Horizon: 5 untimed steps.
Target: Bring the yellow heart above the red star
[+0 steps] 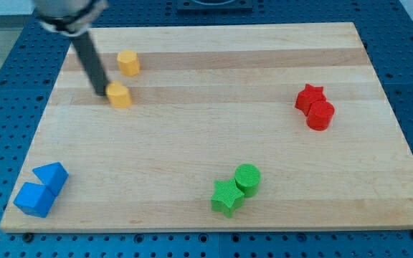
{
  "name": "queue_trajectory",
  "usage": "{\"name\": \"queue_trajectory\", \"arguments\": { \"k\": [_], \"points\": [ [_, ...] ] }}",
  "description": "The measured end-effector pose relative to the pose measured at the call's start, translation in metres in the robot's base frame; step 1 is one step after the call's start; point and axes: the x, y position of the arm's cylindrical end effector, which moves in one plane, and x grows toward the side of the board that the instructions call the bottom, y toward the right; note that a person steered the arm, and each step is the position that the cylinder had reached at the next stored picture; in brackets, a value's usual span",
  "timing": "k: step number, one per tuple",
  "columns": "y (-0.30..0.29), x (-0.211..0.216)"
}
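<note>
My tip (102,93) is at the view's upper left, touching the left side of a yellow block (120,95) that looks like the heart. A second yellow block (128,62), whose shape I cannot make out, lies just above it, apart from the tip. The red star (310,95) is far off at the view's right, with a red cylinder (320,115) touching its lower right side. The rod slants up from the tip to the view's top left.
A green star (226,198) and a green cylinder (247,178) touch each other at the bottom centre. A blue triangle (51,175) and a blue cube (34,200) sit at the bottom left corner of the wooden board (206,143).
</note>
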Motion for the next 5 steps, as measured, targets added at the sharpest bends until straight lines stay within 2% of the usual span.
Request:
{"name": "queue_trajectory", "arguments": {
  "k": [1, 3, 4, 5],
  "points": [
    [0.073, 0.0],
    [0.028, 0.005],
    [0.031, 0.027],
    [0.067, 0.057]
  ]
}}
